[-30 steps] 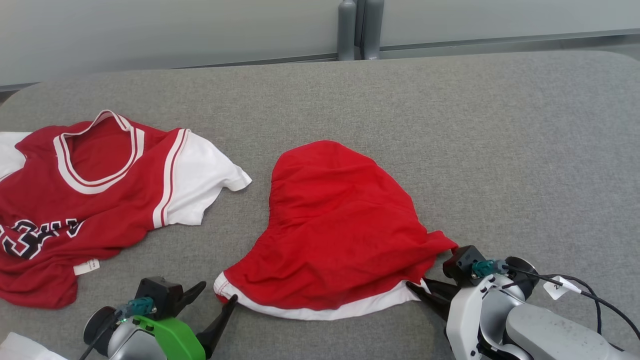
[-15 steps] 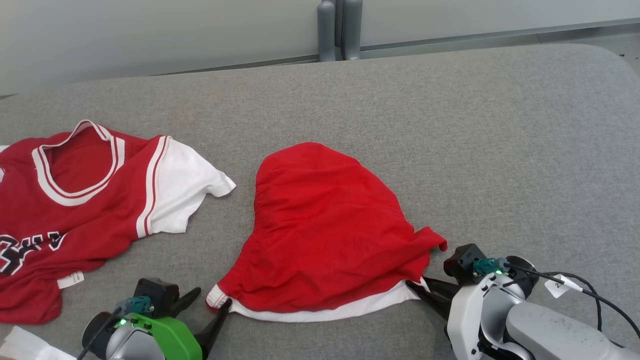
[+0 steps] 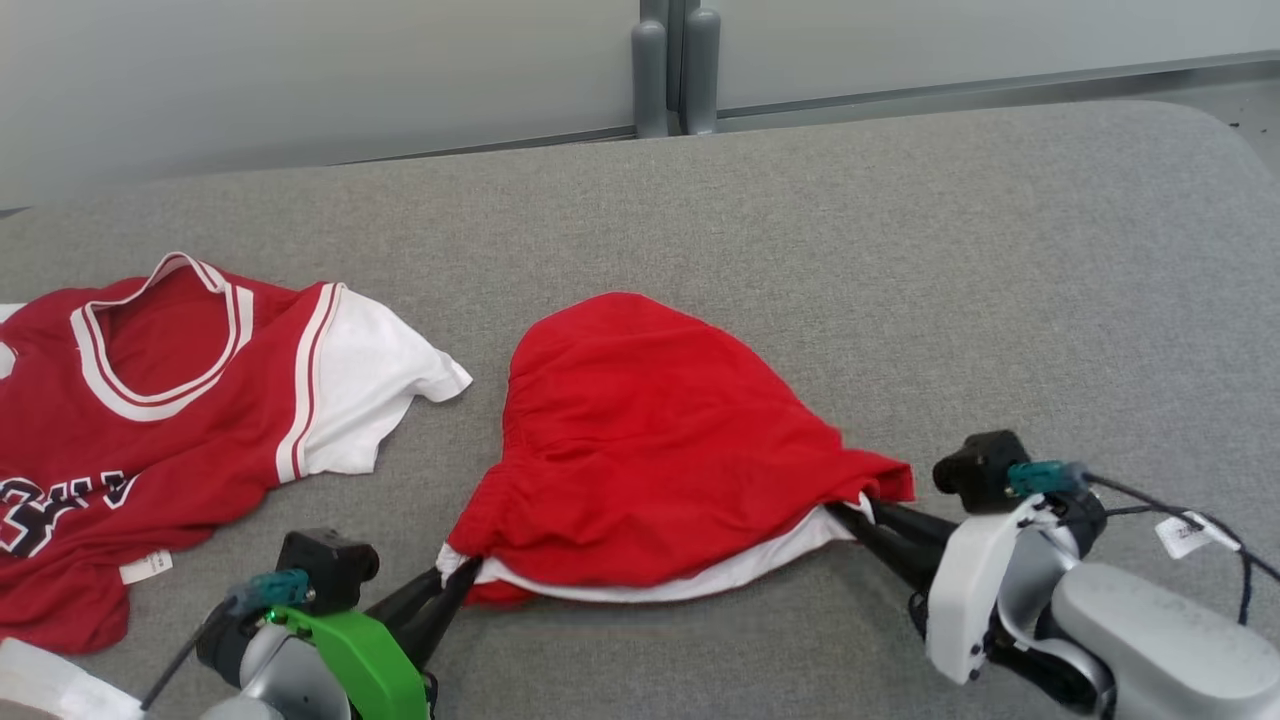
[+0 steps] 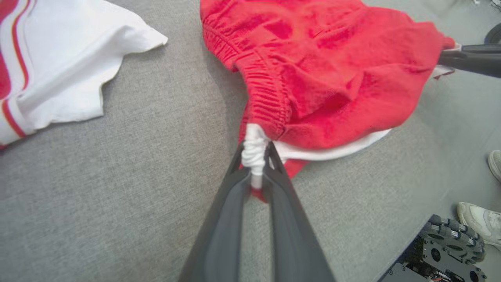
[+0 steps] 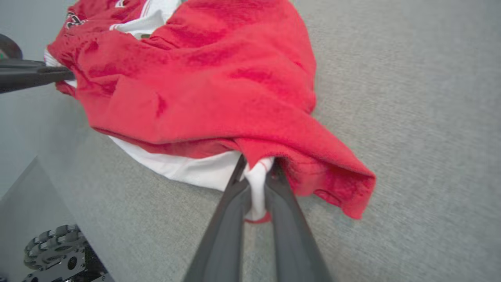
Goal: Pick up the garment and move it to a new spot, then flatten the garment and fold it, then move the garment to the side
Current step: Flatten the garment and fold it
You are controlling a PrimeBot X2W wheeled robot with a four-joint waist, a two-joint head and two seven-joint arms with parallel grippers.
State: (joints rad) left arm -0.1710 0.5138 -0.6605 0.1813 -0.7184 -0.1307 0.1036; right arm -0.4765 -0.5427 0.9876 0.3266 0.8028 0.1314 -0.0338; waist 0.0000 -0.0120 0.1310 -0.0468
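On the grey padded table, on its near side and about the middle, I see the red garment lying in a loose heap, with a white layer showing under it. My left gripper is pinching the bunched white corner at the near left end of it. My right gripper is pinching the white corner at the near right end. A red and white jersey lies at the left, apart from the garment.
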